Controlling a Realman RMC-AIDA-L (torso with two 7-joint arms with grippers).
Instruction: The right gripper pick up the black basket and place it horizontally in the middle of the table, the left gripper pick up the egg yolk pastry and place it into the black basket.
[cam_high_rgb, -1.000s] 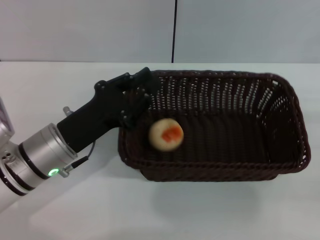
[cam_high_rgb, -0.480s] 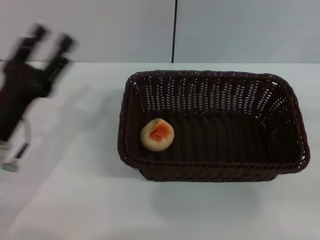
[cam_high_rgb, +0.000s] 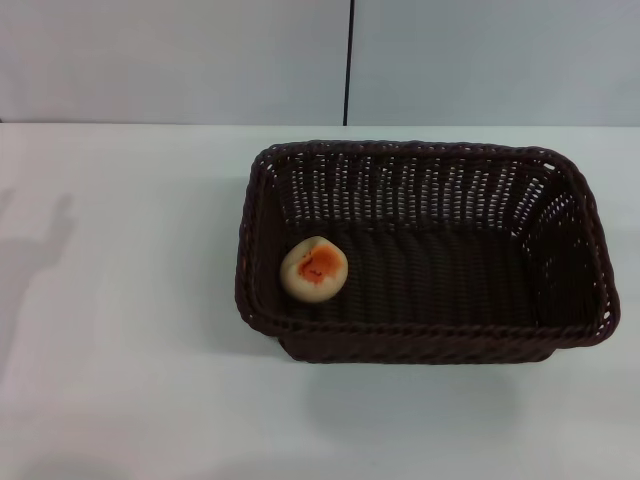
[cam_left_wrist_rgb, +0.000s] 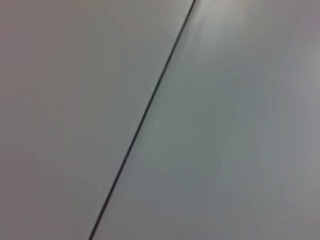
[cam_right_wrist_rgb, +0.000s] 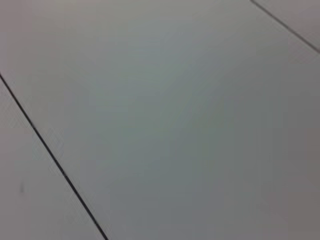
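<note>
Black basket lengthwise on table, egg yolk pastry inside — left end

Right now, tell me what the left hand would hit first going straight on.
Cannot tell: the left hand is out of view. Its wrist view shows only a plain panelled surface with a dark seam, depth unclear.

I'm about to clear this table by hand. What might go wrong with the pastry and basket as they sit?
The egg yolk pastry lies loose at the left end of the black basket, so tilting the basket might roll it around. The open-weave sides may snag fingers. Neither tool is in view, so a returning arm might surprise you.
</note>
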